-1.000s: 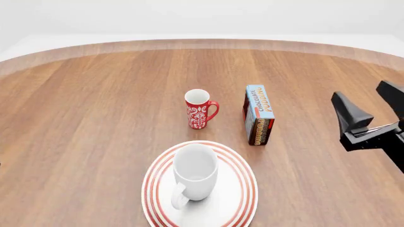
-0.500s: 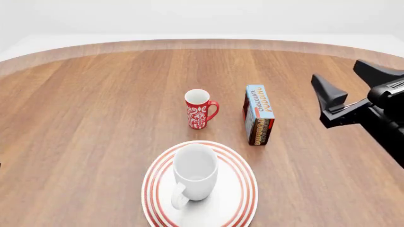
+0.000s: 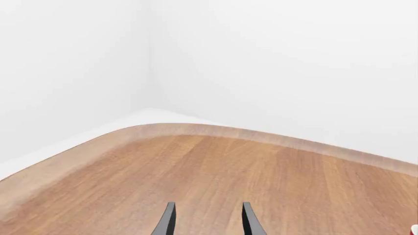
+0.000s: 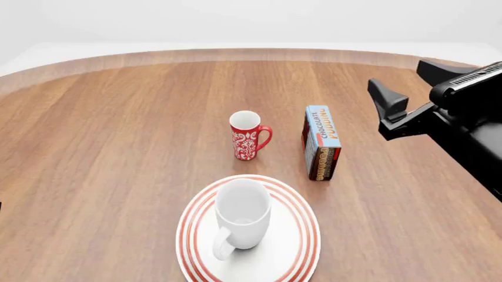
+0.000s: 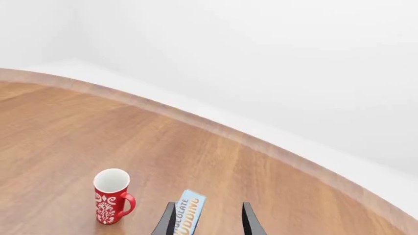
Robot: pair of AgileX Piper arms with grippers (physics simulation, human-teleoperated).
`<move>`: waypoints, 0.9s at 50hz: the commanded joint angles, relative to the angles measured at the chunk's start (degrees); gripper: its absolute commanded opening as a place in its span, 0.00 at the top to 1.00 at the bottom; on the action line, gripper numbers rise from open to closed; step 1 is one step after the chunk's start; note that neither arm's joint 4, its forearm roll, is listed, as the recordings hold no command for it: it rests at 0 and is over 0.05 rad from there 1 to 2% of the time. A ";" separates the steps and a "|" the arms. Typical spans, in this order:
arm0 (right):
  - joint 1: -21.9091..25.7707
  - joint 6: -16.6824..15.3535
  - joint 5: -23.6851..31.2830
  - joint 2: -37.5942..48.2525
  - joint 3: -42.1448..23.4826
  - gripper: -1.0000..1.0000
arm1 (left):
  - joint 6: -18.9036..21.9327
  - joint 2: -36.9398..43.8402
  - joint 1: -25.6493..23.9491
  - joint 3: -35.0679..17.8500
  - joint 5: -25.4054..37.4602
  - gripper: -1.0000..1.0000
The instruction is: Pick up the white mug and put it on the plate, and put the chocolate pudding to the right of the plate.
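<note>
The white mug (image 4: 243, 218) stands upright on the red-ringed plate (image 4: 304, 244) at the near middle of the table, its handle toward me. Behind the plate, a little right, the chocolate pudding (image 4: 321, 143) carton stands on its side; it also shows as a light-blue face (image 5: 188, 209) between the finger tips in the right wrist view. My right gripper (image 4: 398, 73) hovers open and empty above the table, right of and beyond the carton. My left gripper (image 3: 208, 205) is open over bare wood, holding nothing, and is out of the front view.
A slim red mug (image 4: 247, 135) with a white pattern stands just left of the carton, seen too in the right wrist view as the red mug (image 5: 111, 201). The round table's far edge (image 4: 251, 54) curves across the back.
My right gripper has moved left and farther back over the table, closing on the carton's right side. The mug, plate, carton and red mug have stayed put.
</note>
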 commanded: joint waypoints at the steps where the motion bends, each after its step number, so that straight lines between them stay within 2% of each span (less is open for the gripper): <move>1: 0.80 0.38 1.50 3.70 -3.24 0.00 | -0.15 0.14 -0.05 0.00 -0.12 0.00; 19: 1.43 2.10 5.12 10.34 -8.76 0.00 | -0.35 -0.14 -0.14 0.00 0.18 0.00; 31: 2.35 1.62 5.17 12.65 -9.49 0.00 | -0.55 -0.77 -0.23 0.00 0.82 0.00; 45: 2.33 4.40 7.28 16.22 -12.05 0.00 | -0.66 -1.51 -0.21 0.00 1.56 0.00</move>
